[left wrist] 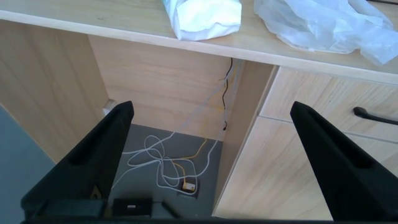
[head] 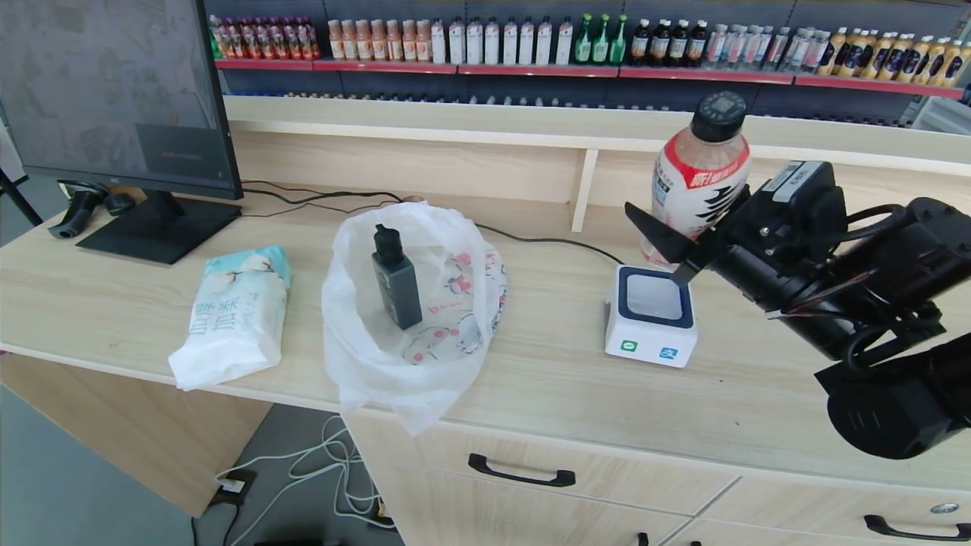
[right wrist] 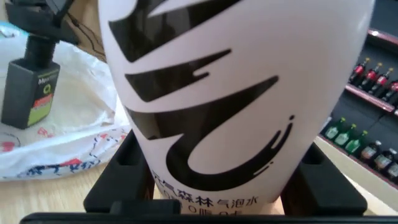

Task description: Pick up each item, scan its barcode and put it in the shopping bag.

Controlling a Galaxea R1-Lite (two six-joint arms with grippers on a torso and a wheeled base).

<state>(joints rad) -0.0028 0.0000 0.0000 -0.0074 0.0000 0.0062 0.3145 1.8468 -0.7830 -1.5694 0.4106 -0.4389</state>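
Our left hand [left wrist: 211, 112] hangs low in front of the bench [head: 546, 387], fingers spread wide, facing the gap under it where white cables [left wrist: 165, 165] lie on the floor [head: 45, 470]. Our right hand [head: 686, 231] is up over the bench's right side, pinching the bottle [head: 702, 163] by its lower body, one finger on each side. We see the bottle upright, cap up, its label white with black strokes. Nearest on the bench, the pack [head: 235, 315] lies on the left, one end sticking out past the front edge. Just right of it sits the bag [head: 349, 303], mouth open, its front lip drooping over the edge above a drawer [head: 576, 455]; the dark bottle [head: 396, 280] rests inside. Right of the bag, apart from it, stands the scanner [head: 652, 315], window up, and the held bottle is just behind it. Farther back on the left is the monitor [head: 121, 98], and beyond the bench a shelf [head: 531, 68] carries rows of drinks.
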